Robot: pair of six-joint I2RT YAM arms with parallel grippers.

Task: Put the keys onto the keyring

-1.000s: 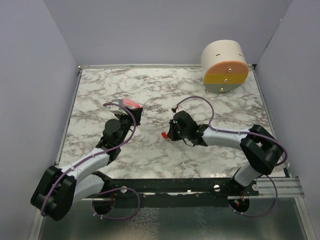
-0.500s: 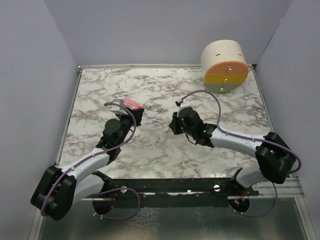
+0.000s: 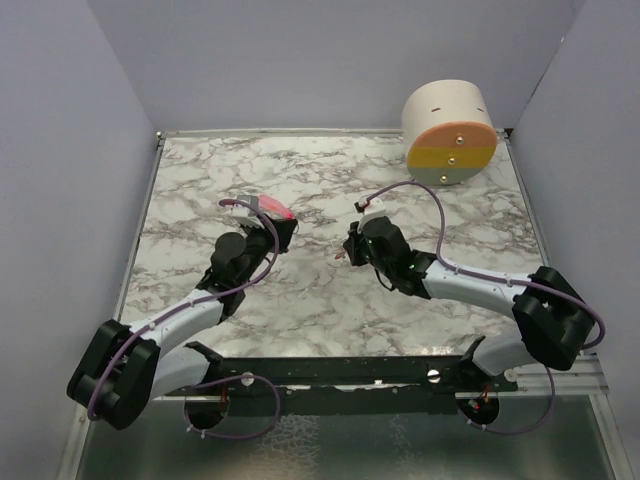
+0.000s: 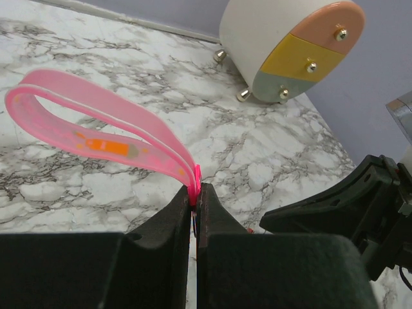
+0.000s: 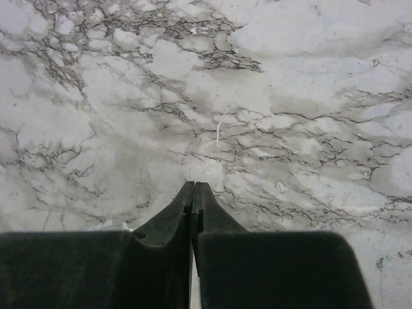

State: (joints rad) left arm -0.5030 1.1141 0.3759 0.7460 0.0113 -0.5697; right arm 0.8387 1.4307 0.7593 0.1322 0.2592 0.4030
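My left gripper (image 3: pixel 284 226) is shut on the keyring's pink strap (image 3: pixel 271 207), left of the table's middle. In the left wrist view the strap (image 4: pixel 96 122) loops up and left from the closed fingertips of that gripper (image 4: pixel 195 190). A thin sliver of the metal ring shows between the jaws. My right gripper (image 3: pixel 346 254) is shut and faces the left one from a short gap away. The key shows only as a tiny red speck at its tips (image 3: pixel 342 258), also seen in the left wrist view (image 4: pixel 250 229). In the right wrist view the closed gripper (image 5: pixel 193 185) hides the key.
A white drum (image 3: pixel 450 133) with a peach, yellow and grey face stands at the back right; it also shows in the left wrist view (image 4: pixel 290 51). Grey walls close in the marble table (image 3: pixel 440 290) on three sides. The right arm's black body (image 4: pixel 347 206) fills the left wrist view's right side.
The right gripper has moved up and slightly back, carrying the red key. The left gripper has shifted slightly right with the strap.
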